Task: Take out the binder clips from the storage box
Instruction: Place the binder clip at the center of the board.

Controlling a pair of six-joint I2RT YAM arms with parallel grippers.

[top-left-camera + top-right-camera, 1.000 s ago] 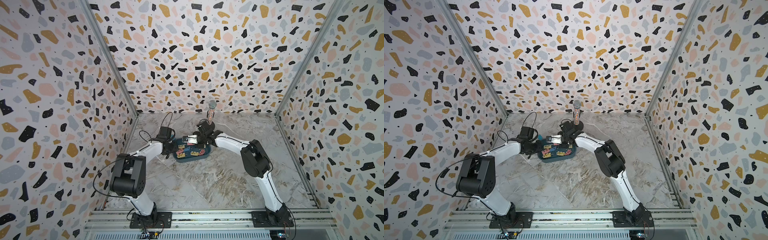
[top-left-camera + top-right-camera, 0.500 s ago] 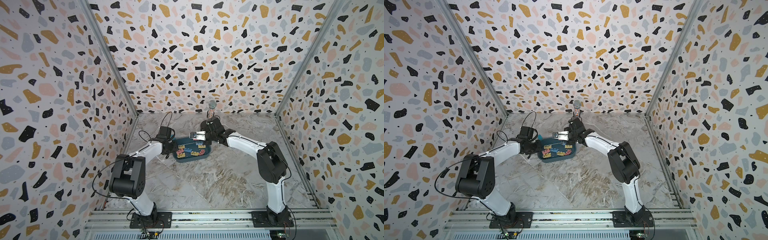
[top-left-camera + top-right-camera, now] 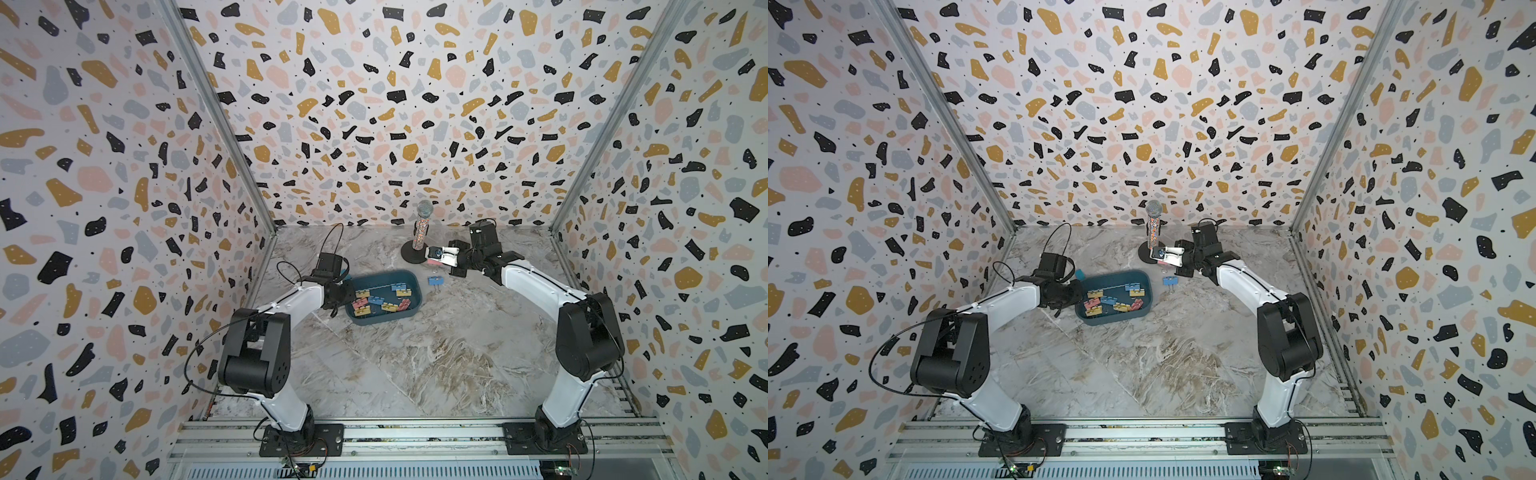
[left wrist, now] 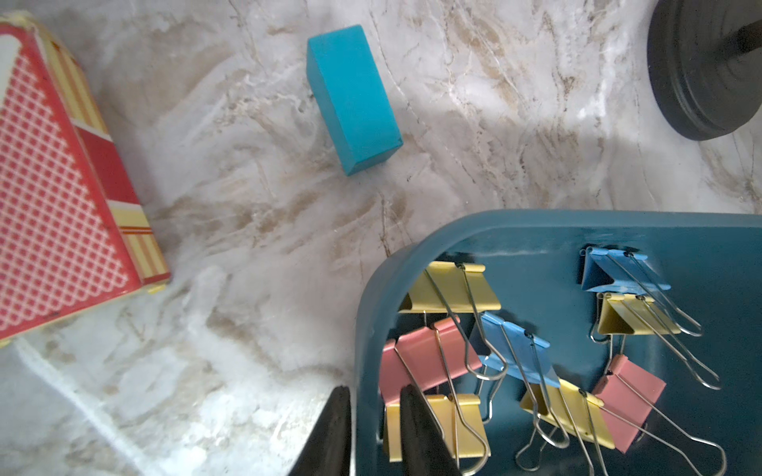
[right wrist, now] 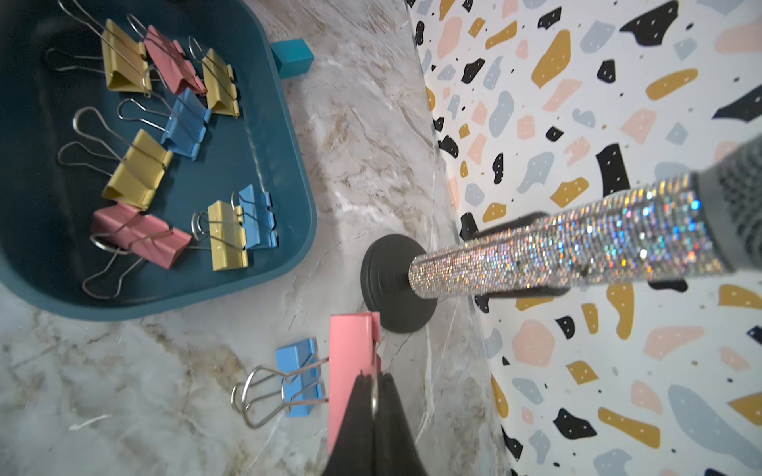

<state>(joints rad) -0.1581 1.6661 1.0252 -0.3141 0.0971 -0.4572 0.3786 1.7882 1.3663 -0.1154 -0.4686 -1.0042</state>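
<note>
Three walls [image 3: 374, 104] in white terrazzo print with pink, mustard, grey and black flecks enclose a grey-brown marbled floor [image 3: 415, 365]; silver metal posts [image 3: 223, 124] run up both back corners, light even

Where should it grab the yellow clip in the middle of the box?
Probably a wire handle loop, from above: on the middle yellow clip both loops lie on bare storage box floor, while a blue clip and a pink clip crowd its body.
</note>
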